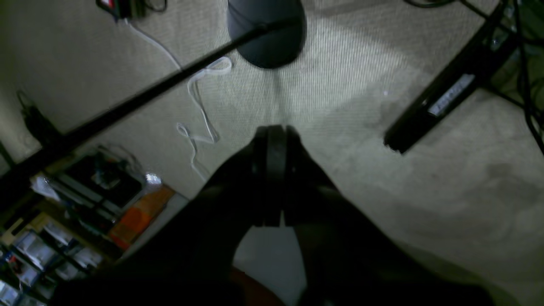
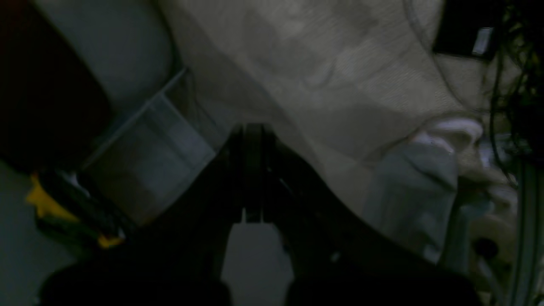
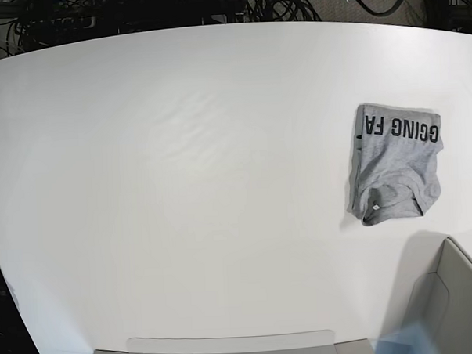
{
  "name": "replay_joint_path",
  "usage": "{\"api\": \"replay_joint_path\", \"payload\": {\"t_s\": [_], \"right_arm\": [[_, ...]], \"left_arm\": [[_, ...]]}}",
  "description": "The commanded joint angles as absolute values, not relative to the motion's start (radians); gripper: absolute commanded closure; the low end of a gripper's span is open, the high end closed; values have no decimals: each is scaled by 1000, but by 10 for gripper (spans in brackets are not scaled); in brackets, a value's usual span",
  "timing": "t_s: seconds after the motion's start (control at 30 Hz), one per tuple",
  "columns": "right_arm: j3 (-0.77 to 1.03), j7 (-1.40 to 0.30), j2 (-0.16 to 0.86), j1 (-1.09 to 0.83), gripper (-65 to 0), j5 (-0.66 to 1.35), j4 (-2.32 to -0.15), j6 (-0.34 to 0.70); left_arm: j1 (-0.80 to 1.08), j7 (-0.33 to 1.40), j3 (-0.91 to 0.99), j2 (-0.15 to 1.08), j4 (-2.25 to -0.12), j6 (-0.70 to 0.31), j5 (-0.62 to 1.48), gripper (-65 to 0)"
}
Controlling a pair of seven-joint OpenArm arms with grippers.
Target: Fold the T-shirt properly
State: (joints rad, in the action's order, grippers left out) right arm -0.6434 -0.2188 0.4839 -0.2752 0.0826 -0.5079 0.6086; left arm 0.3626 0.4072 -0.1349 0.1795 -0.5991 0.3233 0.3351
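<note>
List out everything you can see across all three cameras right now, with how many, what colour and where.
T-shirt: one, heather grey with black block lettering, folded into a compact bundle on the right side of the table in the base view.
Table: one, white, fills most of the base view.
Bins: two, grey, one at the near edge of the table and one at its near right corner.
Cables: a black tangle beyond the table's far edge.
White cord: one, lying loose on the beige carpet in the left wrist view.
Left claw: one, black, shut on nothing, off the table over the carpet.
Right claw: one, black, shut on nothing, also over the carpet.
</note>
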Motion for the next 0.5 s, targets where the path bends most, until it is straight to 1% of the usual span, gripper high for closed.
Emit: {"api": "replay_joint_path", "payload": {"t_s": [0.0, 0.07, 0.17, 0.23, 0.33, 0.47], "right_arm": [[-639, -219, 495, -263, 0, 85, -498, 622], [-641, -205, 483, -248, 0, 85, -489, 622], [-644, -110, 478, -248, 0, 85, -481, 622], [-644, -35, 476, -246, 0, 85, -435, 622], [-645, 39, 463, -220, 0, 85, -349, 624], [-645, 47, 446, -183, 0, 85, -272, 624]], "left_arm": [[354, 390, -134, 176, -572, 331, 334, 0], [337, 321, -134, 174, -522, 331, 334, 0], [334, 226, -134, 177, -461, 332, 334, 0], [334, 188, -136, 179, -440, 332, 334, 0], [335, 163, -136, 179, -433, 332, 334, 0], [335, 163, -136, 179, -432, 328, 334, 0]]}}
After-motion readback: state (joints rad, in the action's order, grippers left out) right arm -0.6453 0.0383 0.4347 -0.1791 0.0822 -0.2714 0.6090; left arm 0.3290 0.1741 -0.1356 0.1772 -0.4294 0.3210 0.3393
